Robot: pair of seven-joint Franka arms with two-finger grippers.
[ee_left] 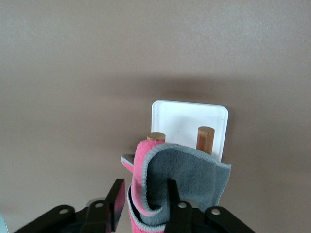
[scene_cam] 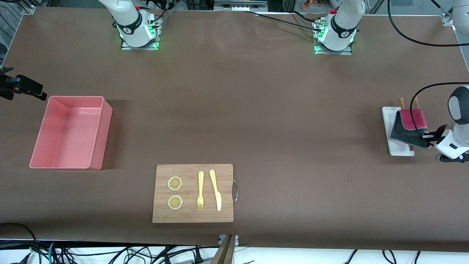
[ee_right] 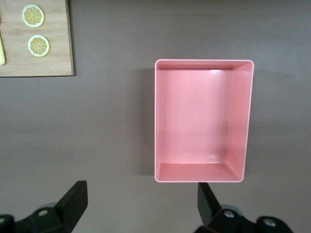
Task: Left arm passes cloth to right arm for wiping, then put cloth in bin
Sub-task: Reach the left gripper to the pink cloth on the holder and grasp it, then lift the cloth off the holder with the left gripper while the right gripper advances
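The cloth (scene_cam: 412, 119), pink on one side and dark grey on the other, hangs over two wooden pegs on a small white tray (scene_cam: 388, 117) at the left arm's end of the table. My left gripper (scene_cam: 425, 136) is closing on the cloth's lower fold. In the left wrist view the cloth (ee_left: 184, 179) curls between the left gripper's (ee_left: 145, 194) fingers, in front of the tray (ee_left: 184, 116). The pink bin (scene_cam: 104, 139) stands empty at the right arm's end. My right gripper (scene_cam: 36, 91) is open and empty beside it, and in the right wrist view it (ee_right: 141, 194) hovers over bare table next to the bin (ee_right: 155, 121).
A wooden cutting board (scene_cam: 192, 216) lies near the front camera, between the bin and the tray. On it are two lemon slices (scene_cam: 175, 183), a yellow fork (scene_cam: 200, 190) and a yellow knife (scene_cam: 216, 190). Its corner shows in the right wrist view (ee_right: 48, 63).
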